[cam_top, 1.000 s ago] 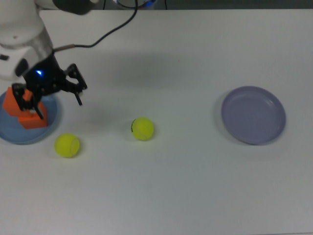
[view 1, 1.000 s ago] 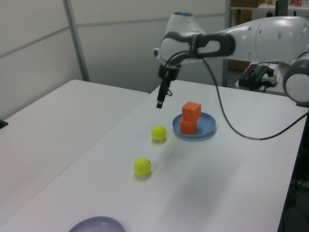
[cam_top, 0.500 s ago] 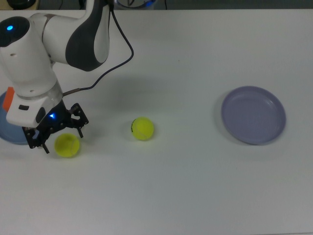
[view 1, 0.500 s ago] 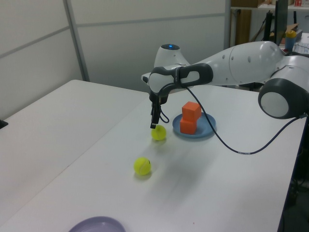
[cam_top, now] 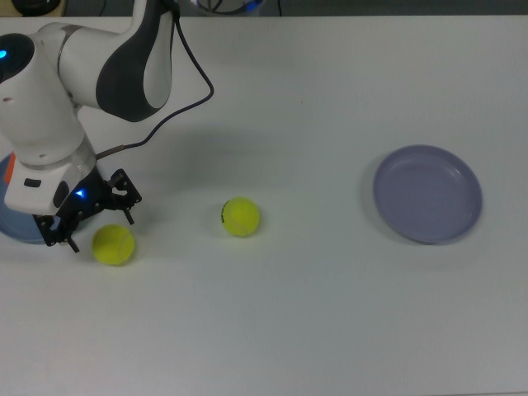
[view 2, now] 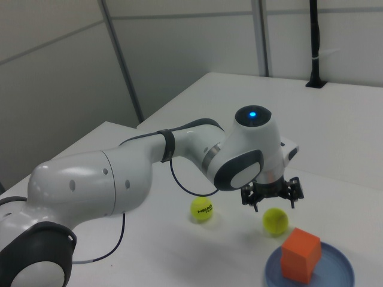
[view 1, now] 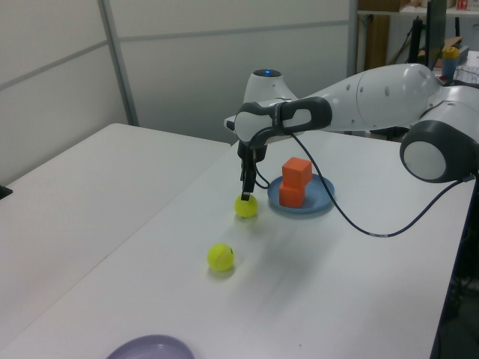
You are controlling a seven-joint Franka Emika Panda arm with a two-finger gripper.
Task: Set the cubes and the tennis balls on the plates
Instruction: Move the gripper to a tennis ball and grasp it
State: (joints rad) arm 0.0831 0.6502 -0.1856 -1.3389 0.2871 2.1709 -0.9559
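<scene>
Hovering w/ fingers (cam_top: pixel 89 220) spread wide, holding nothing, Panda arm straddles nearer tennis ball (cam_top: pixel 113 245) just below; second ball (cam_top: pixel 241 216) and purple plate (cam_top: pixel 427 194) farther off. Cubes (view 1: pixel 294 182) already stacked on blue plate (view 1: pixel 323 196); balls remain. Only left view shows both cubes.

The white arm (cam_top: pixel 99 58) reaches in from 12 o'clock in the top view and bends down toward 8 o'clock. Its wrist (cam_top: pixel 45 177) points straight down, a blue light glowing on it. The gripper (cam_top: pixel 92 223) hangs low over the table, fingers (cam_top: pixel 129 212) spread apart.
</scene>
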